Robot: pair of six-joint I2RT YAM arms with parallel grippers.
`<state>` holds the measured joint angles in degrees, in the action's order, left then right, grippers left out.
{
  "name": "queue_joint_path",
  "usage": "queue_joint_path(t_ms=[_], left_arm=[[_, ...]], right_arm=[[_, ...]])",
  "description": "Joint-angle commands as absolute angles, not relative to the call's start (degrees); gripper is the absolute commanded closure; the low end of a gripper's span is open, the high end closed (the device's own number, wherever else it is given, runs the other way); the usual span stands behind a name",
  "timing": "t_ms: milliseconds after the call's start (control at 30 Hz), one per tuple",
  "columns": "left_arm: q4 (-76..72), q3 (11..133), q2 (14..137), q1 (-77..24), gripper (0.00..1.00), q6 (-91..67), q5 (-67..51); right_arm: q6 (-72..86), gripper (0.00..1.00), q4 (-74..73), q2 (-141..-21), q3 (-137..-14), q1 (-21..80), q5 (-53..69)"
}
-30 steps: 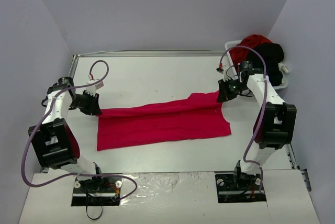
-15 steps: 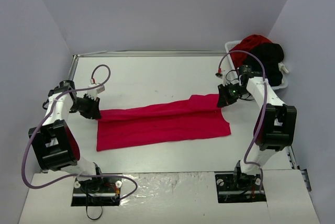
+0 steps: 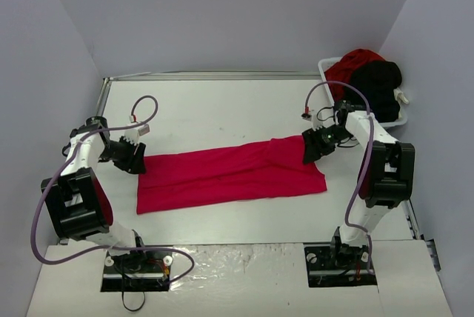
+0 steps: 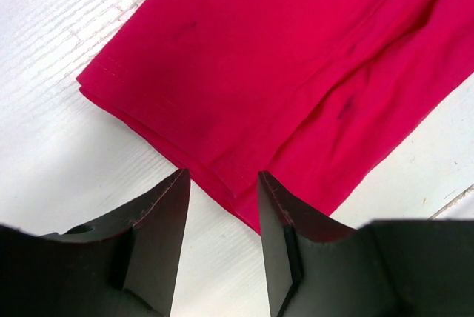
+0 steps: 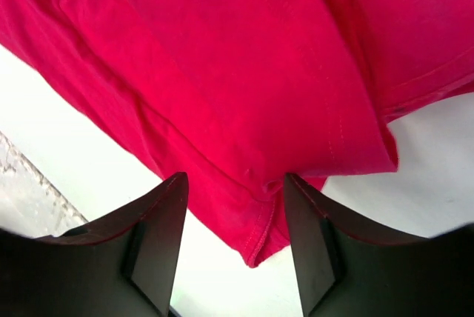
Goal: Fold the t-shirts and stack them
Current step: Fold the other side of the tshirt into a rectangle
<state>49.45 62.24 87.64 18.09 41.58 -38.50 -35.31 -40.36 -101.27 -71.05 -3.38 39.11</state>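
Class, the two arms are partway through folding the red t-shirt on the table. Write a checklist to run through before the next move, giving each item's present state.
1. Jaws of the left tool stand apart over the left end of the bright red cloth t-shirt: ok.
2. Jaws of the right tool stand apart over its right end: ok.
3. The shirt lies flat as a long band on the white table: ok.
4. Layer edges line up at the left end: not ok, the lower layer pokes out in the left wrist view.
5. The other red shirt and the black shirt sit in the white plastic basket: ok.
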Motion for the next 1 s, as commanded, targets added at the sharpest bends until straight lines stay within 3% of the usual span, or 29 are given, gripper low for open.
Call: queue_joint_path(t_ms=[0, 367, 967], left_arm=[[50.4, 63.3, 85.4, 18.5, 0.60, 41.9, -38.8], [50.6, 65.1, 82.5, 18.5, 0.59, 38.6, -39.0], [44.6, 65.0, 79.6, 18.5, 0.59, 29.4, -36.4]], right_arm=[[-39.5, 0.49, -47.8, -102.5, -71.4, -3.2, 38.8], [-41.8, 0.45, -49.7, -104.0, -78.2, -3.3, 39.9], [-41.8, 0.47, -49.8, -125.7, -99.8, -3.1, 42.4]])
